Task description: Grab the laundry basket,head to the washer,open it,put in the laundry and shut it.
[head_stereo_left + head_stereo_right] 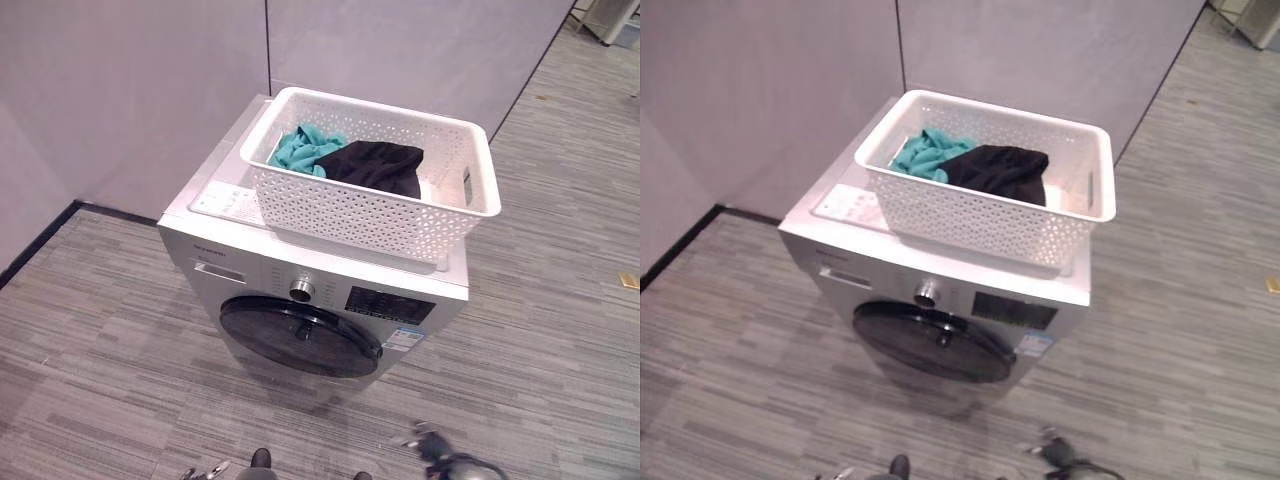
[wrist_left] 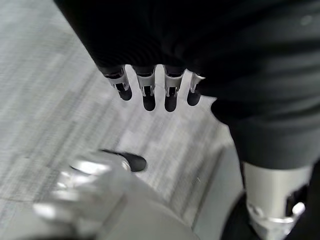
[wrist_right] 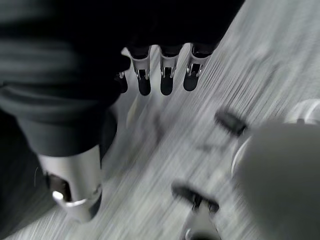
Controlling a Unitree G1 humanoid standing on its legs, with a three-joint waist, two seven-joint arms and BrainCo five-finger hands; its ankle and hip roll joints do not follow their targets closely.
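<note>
The white perforated plastic laundry basket (image 1: 372,205) sits on top of the silver front-loading washer (image 1: 250,270), holding a teal cloth (image 1: 303,148) at its nine o'clock side and a black garment (image 1: 378,165) beside it. The washer's dark round door (image 1: 298,336) is closed. My left hand (image 2: 150,87) hangs over the grey plank floor (image 1: 90,340), fingers relaxed and empty. My right hand (image 3: 160,75) hangs likewise, loose, holding nothing.

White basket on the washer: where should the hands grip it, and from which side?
Probably by the two short ends of the laundry basket, one hand from each side: a handle slot shows in the right end wall under the flared rim. It sits level on the washer, so lift straight up.
</note>
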